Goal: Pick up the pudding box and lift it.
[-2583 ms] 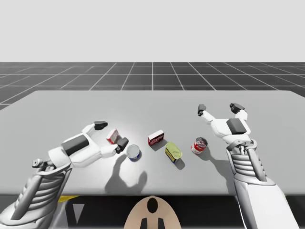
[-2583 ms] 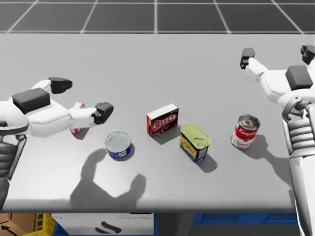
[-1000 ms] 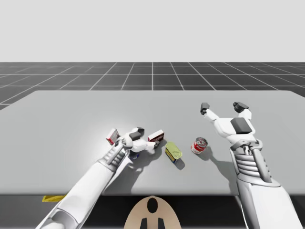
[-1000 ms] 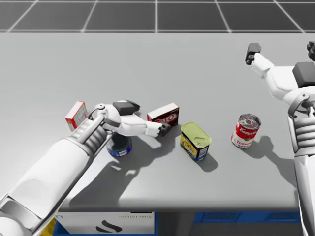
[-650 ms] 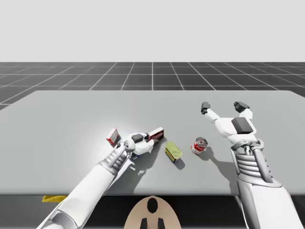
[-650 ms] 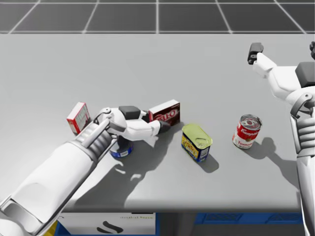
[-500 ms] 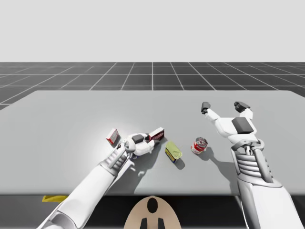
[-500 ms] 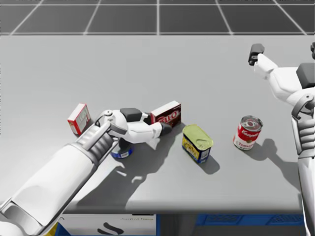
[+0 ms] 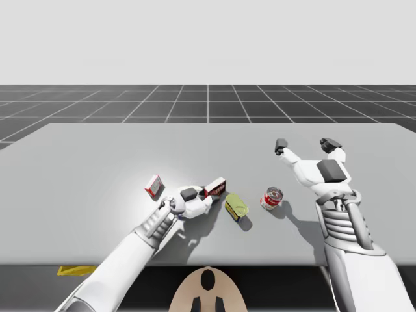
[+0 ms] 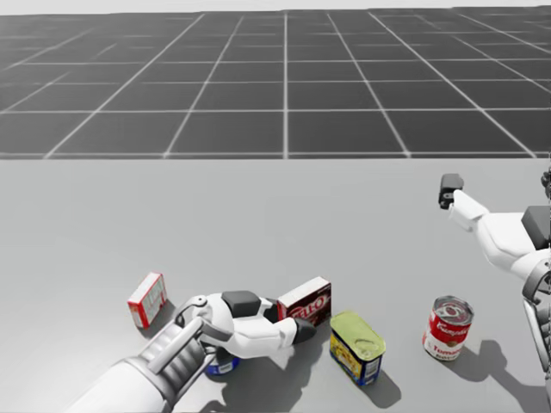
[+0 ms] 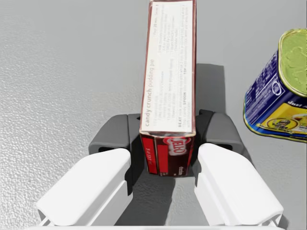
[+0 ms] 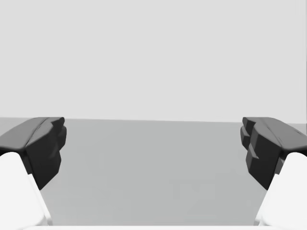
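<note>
One pudding box (image 11: 168, 72), in left hand (image 11: 168, 140)

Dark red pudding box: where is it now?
High view, mid-table: dark red pudding box gripped by my left gripper, just left of the yellow-topped blue rectangular tin.

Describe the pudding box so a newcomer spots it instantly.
On the grey table, find the row of groceries near my side, then my left pincer in the middle of it. The pudding box is the one clamped in it: dark red with a white printed side, unlike the paler red-and-white box standing apart.
</note>
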### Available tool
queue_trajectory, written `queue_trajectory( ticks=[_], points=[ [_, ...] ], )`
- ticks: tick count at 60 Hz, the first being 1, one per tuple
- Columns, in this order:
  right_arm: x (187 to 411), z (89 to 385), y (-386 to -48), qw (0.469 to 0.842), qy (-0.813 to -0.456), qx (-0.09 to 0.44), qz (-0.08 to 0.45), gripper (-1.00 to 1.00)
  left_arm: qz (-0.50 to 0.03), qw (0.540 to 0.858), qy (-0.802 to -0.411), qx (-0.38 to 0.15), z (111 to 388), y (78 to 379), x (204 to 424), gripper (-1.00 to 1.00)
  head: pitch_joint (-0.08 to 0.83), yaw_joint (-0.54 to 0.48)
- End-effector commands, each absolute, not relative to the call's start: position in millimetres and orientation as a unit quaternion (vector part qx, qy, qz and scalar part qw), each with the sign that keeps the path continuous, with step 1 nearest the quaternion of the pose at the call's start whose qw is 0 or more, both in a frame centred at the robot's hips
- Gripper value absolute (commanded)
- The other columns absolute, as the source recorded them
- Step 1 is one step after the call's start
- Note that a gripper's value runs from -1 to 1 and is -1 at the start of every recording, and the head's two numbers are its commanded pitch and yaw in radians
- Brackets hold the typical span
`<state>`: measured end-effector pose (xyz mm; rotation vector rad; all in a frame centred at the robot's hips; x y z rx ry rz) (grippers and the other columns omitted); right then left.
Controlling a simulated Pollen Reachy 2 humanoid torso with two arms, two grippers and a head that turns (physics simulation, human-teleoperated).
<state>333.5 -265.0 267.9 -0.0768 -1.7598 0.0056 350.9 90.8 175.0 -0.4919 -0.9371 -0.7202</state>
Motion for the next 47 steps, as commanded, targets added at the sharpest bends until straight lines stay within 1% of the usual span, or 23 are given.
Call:
queue_trajectory(
  ticks=[1,5,11,12,15,25,28,29,37,41,46,47],
  points=[
    [333,268,-265,0.636,-0.771,-0.034,0.001,-1.0,-0.333,0.788,-0.448,-0.257,183,68,346,1.0,0.341,0.02],
    [333,268,-266,0.635,-0.771,-0.034,0.002,-1.0,-0.333,0.786,-0.452,-0.257,187,69,346,1.0,0.331,0.02],
    [333,268,-267,0.635,-0.772,-0.034,0.001,-1.0,-0.33,0.779,-0.466,-0.26,203,71,348,1.0,0.313,0.03],
    [333,268,-267,0.635,-0.772,-0.034,0.001,-1.0,-0.33,0.776,-0.471,-0.26,210,72,349,1.0,0.308,0.03],
    [333,269,-267,0.635,-0.772,-0.034,0.001,-1.0,-0.329,0.773,-0.476,-0.26,218,74,350,1.0,0.303,0.03],
    [333,269,-268,0.635,-0.772,-0.033,0.0,-1.0,-0.322,0.753,-0.512,-0.257,262,85,352,1.0,0.289,0.04],
    [333,270,-268,0.635,-0.772,-0.033,-0.001,-1.0,-0.322,0.748,-0.521,-0.255,274,89,350,1.0,0.288,0.04],
    [333,270,-268,0.635,-0.772,-0.033,-0.001,-1.0,-0.321,0.744,-0.528,-0.254,281,91,350,1.0,0.288,0.04],
    [333,270,-268,0.634,-0.773,-0.033,-0.002,-1.0,-0.321,0.727,-0.555,-0.247,309,100,343,1.0,0.283,0.04],
    [333,270,-268,0.634,-0.773,-0.034,-0.002,-1.0,-0.319,0.711,-0.579,-0.241,332,107,337,1.0,0.28,0.04],
    [333,270,-268,0.634,-0.773,-0.033,-0.002,-1.0,-0.317,0.697,-0.598,-0.238,352,114,331,1.0,0.277,0.04],
    [333,270,-268,0.634,-0.773,-0.032,-0.002,-1.0,-0.317,0.689,-0.608,-0.235,362,118,327,1.0,0.275,0.05]
  ],
)
